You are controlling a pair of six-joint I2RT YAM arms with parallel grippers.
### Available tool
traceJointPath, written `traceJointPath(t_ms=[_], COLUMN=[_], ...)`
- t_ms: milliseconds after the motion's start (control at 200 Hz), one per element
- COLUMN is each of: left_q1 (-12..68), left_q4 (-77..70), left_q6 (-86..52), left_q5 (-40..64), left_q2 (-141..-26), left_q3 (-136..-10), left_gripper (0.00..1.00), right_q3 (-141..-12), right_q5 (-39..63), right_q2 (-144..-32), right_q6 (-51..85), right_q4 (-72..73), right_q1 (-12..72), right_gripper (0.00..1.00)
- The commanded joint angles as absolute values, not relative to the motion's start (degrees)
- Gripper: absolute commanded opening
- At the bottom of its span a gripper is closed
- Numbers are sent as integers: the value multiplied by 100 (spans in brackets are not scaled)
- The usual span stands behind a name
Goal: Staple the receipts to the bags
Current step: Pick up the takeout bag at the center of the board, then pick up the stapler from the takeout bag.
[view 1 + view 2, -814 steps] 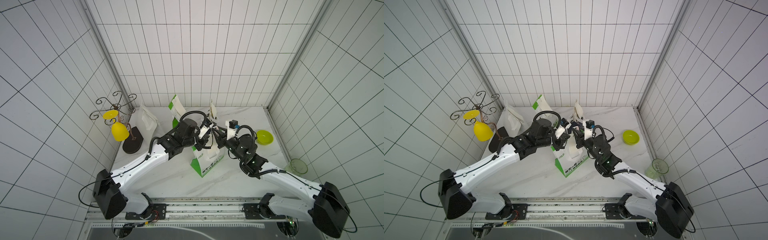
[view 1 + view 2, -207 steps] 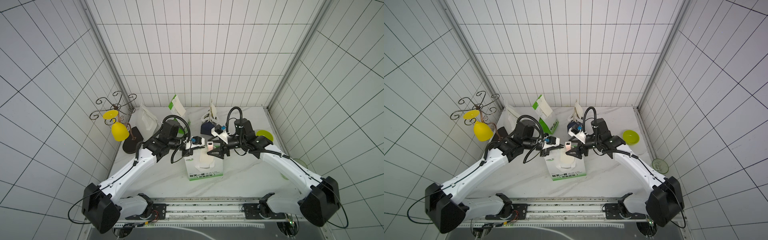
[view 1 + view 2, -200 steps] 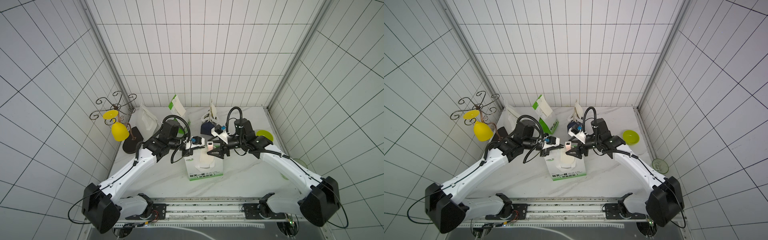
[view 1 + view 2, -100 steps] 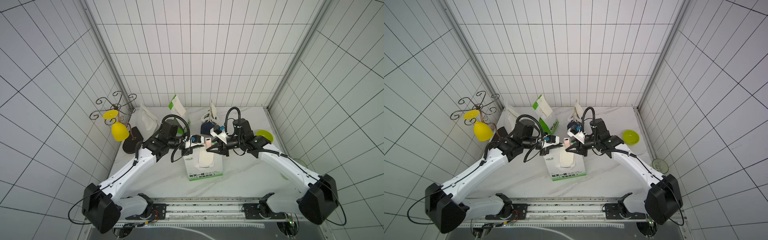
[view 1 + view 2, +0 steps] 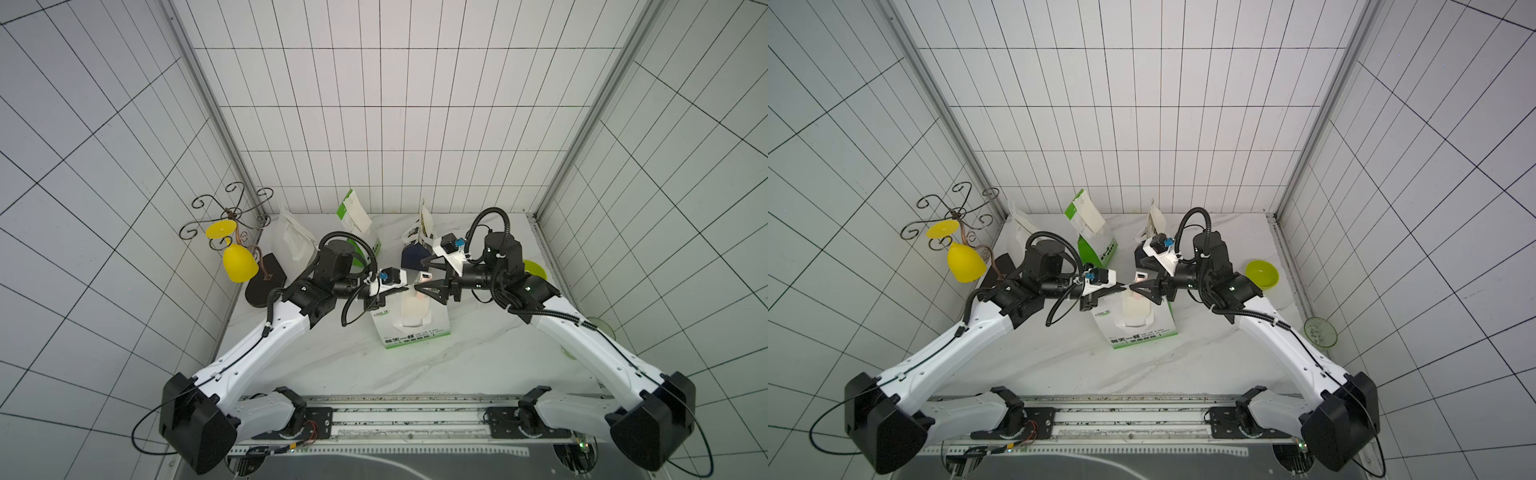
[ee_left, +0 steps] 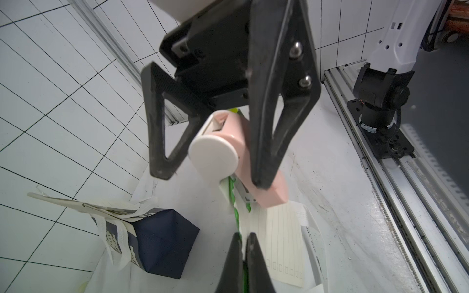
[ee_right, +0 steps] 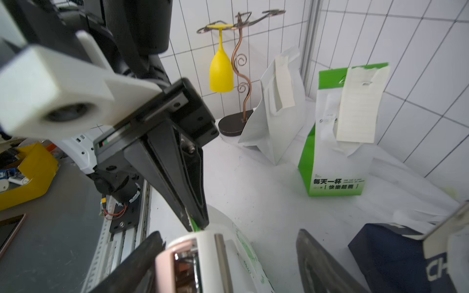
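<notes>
A white-and-green bag (image 5: 415, 332) (image 5: 1142, 332) stands mid-table with a cream receipt (image 5: 415, 309) (image 6: 284, 241) lying against its front. My left gripper (image 5: 406, 287) (image 5: 1124, 286) (image 6: 243, 237) is shut on the bag's green top edge. My right gripper (image 5: 420, 275) (image 5: 1136, 274) (image 7: 228, 234) faces it, open around a pink-and-white stapler (image 6: 228, 142) (image 7: 193, 263) that sits on that same edge. One finger touches the stapler's pink side and the other stands clear of it. Behind are a plain white bag (image 5: 297, 245), a second green bag (image 7: 335, 162) with a receipt (image 7: 357, 106), and a navy bag (image 6: 162, 243).
A yellow glass (image 5: 239, 262) hangs from a wire stand at the back left. A green bowl (image 5: 1261, 274) sits to the right of my right arm, and a clear glass (image 5: 1320, 331) stands at the table's right edge. The rail runs along the front.
Earlier both grippers worked lower on the tilted bag. In the last second the right jaws pinched in on the stapler and spread again; the left grip has not changed.
</notes>
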State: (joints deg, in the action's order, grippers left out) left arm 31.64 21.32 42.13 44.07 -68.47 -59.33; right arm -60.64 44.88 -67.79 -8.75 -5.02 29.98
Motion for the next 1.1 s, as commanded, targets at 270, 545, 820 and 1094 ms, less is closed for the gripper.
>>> traceJointPath(t_ms=[270, 545, 820, 1094], left_q1=[3395, 3826, 4146, 4142], left_q4=[863, 709, 951, 914], left_q6=[2607, 1767, 1689, 1652], left_q5=[3570, 2006, 1493, 1645], left_q2=[-6314, -6331, -6538, -6513], left_q3=[-5656, -5633, -5852, -5845], left_gripper=[0, 0, 0, 0], right_q3=[-5633, -5109, -4707, -4666], right_q5=[2471, 797, -310, -544], right_q2=[-5821, -5402, -5470, -5936], right_q6=[745, 627, 38, -110], right_q4=[1186, 1321, 1715, 1766], right_q1=[3070, 4189, 4943, 5177], right_gripper=[75, 65, 67, 66])
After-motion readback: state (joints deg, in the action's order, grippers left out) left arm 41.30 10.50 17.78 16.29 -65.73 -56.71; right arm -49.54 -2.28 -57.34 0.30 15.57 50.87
